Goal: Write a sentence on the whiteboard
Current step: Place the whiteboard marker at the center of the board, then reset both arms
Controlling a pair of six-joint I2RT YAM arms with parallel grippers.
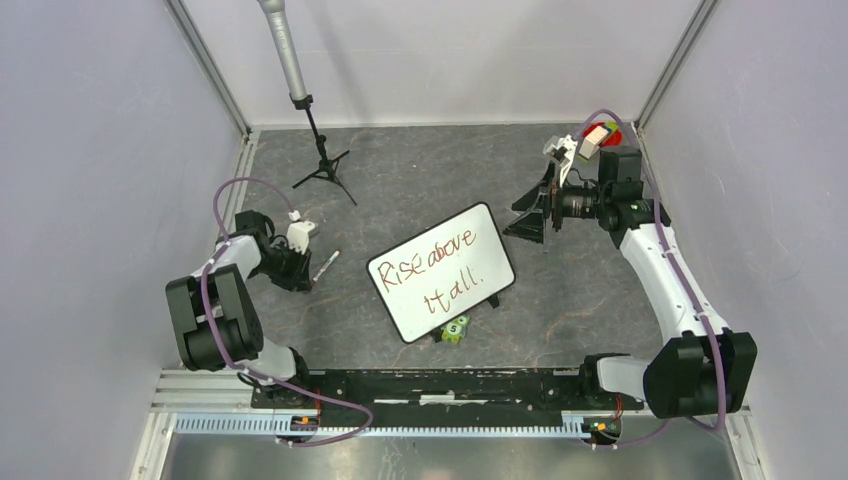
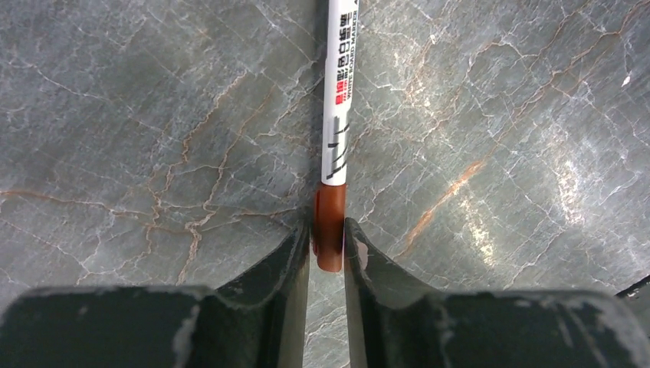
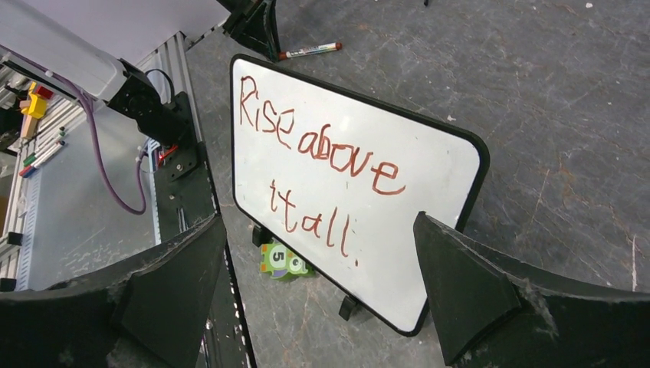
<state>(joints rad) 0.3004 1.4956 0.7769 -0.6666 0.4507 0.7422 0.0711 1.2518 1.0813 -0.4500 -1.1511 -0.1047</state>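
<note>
Left of the whiteboard (image 1: 405, 312), the marker pen (image 2: 335, 100) lies flat on the grey marbled surface (image 1: 420, 170). Its brown end is the end farther from the whiteboard, and its white barrel reaches out slantwise toward the whiteboard's side. The left tool (image 2: 327, 228) stands right at that brown end with a finger close on either flank. Whether it pinches the marker pen or merely brackets it cannot be told. On the whiteboard itself, the sentence (image 1: 438, 262) reads "Rise above it all." in two reddish-brown lines and looks finished. The next move probably belongs to the left arm, which is much the nearer: opening its fingers and drawing up and back off the marker pen, which stays lying. Right of the whiteboard, the right tool (image 3: 318, 221) hangs spread wide and empty, facing the whiteboard.
</note>
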